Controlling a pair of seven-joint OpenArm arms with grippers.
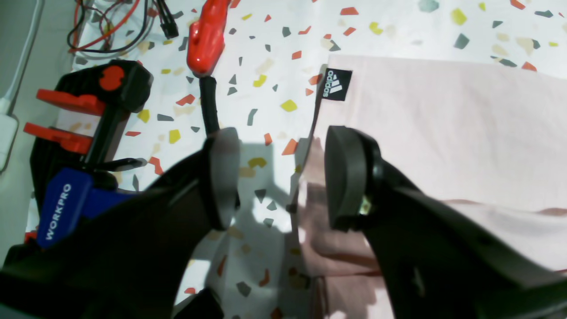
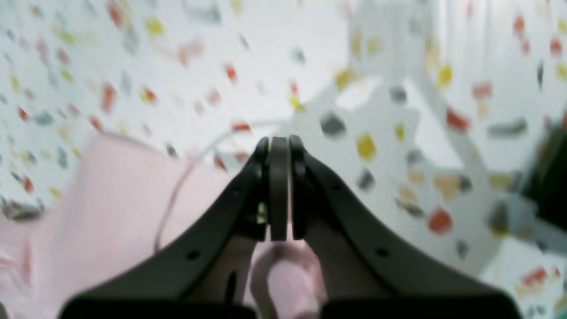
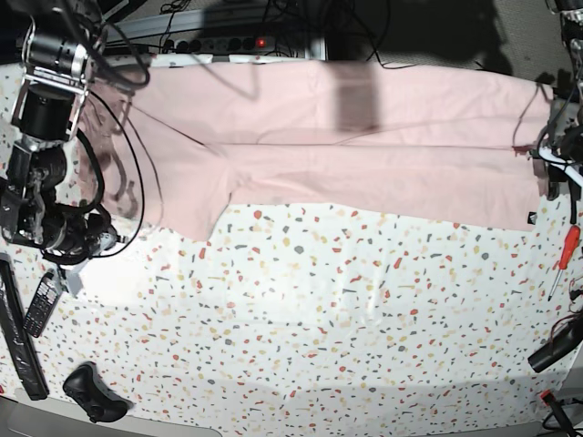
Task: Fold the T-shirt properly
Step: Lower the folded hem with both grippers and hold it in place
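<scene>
The table (image 3: 301, 300), covered in a speckled cloth, carries the T-shirt (image 3: 364, 146) stretched flat along its far side, plain side up, with one lengthwise crease showing. Judging by that, folding is under way: one side of the body is already folded in. The right gripper (image 2: 279, 146) has its jaws pressed together, the pink fabric seen past them lying on the table, so it holds nothing. The left gripper (image 1: 281, 177) hangs with jaws wide apart over the hem near the small black label (image 1: 335, 84), holding nothing.
</scene>
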